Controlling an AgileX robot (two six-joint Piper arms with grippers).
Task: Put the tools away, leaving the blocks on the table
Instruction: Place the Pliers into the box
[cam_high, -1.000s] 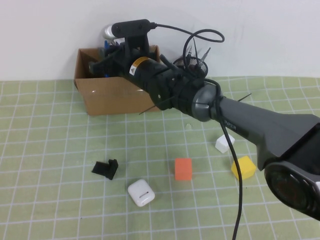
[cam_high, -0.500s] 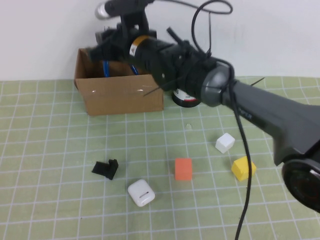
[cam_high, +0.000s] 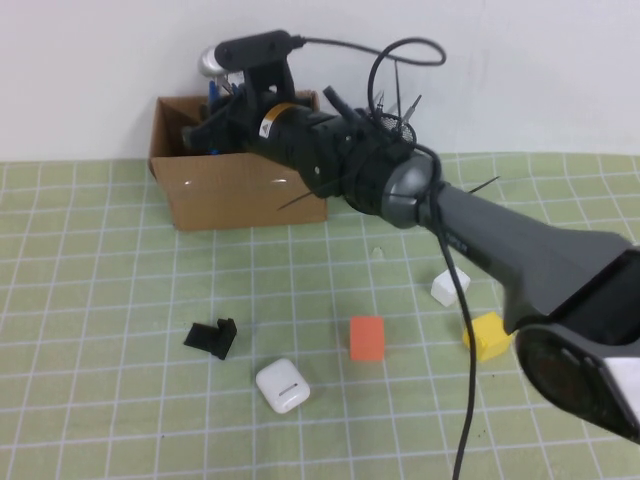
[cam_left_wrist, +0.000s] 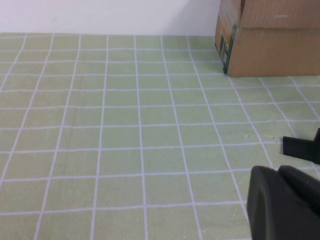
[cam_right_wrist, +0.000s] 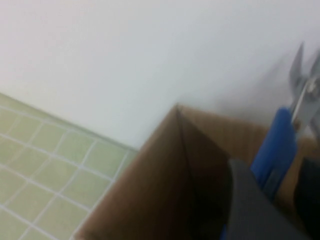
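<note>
**Right arm reaches over the cardboard box with the pliers**

From where I stand, the right arm stretches from the lower right of the high view up to the upper left, and the right gripper hangs over the open cardboard box at the back of the bench. In the right wrist view the blue-handled pliers stand upright between the dark fingers, part open around the blue handles, with the metal nose pointing up in front of the white wall and the box's inner corner just beside them.

A wire mesh cup sits behind the arm, near the box's right end.

Lower down the frame the blocks lie on the green grid: the orange cube near the centre, the white cube to its upper right, and the yellow cube at the right, partly behind the arm's cable. A small black bracket and a white earbud case lie left of the orange cube.

The left gripper shows only as a dark shape in the lower right of its own wrist view, low over the bench; its fingers are shut.
</note>
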